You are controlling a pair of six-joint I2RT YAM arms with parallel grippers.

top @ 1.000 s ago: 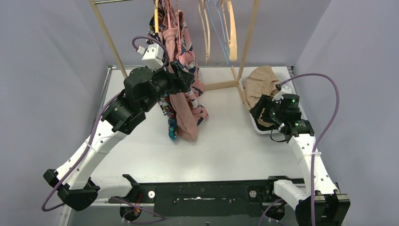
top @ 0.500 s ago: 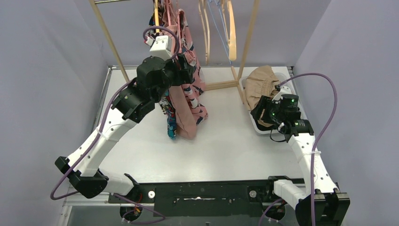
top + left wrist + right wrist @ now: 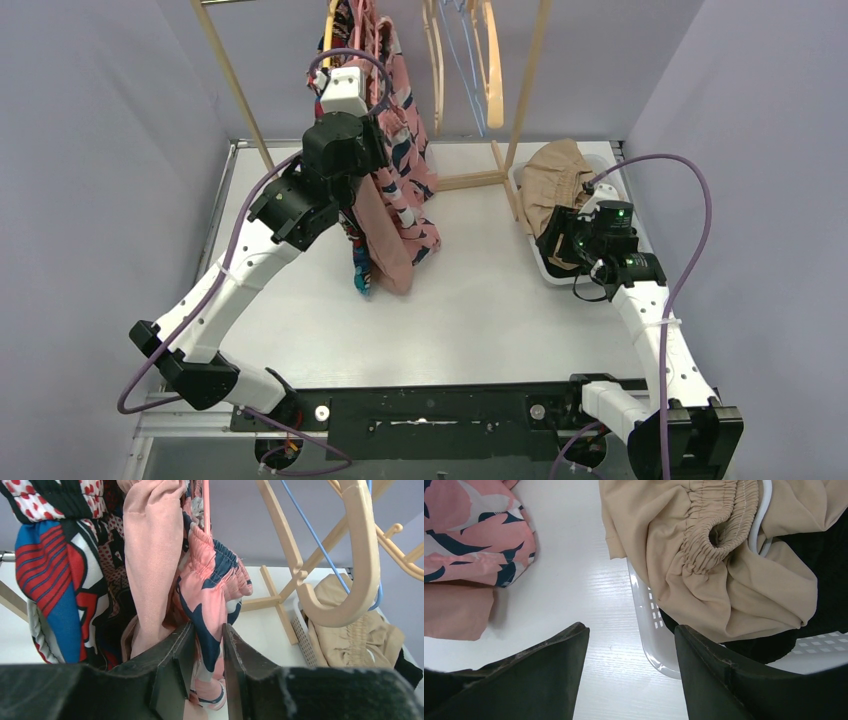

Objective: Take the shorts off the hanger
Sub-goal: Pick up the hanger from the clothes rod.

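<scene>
Change: the left gripper (image 3: pixel 207 665) had moved level at the garments under the wooden rack (image 3: pixel 525 90), and its jaws had gone from wide to narrow, pinching the pink floral-print shorts (image 3: pixel 212 580) below the waistband.
Meaning: the grasp looked made. The shorts were not yet off the pink hanger (image 3: pixel 205 510).
Right gripper (image 3: pixel 631 655): jaws wide and empty, over the rim of the white basket (image 3: pixel 649 640) beside the rack's right foot.
Shorts on rack: three, namely floral, plain dusty pink shorts (image 3: pixel 152 555) and comic-print shorts (image 3: pixel 55 570).
Shorts in basket: two seen, beige shorts (image 3: pixel 704 555) and black shorts (image 3: pixel 819 555).
Empty hangers: two cream hangers (image 3: pixel 362 555) and one blue wire hanger (image 3: pixel 320 545), on the rack's right half.
</scene>
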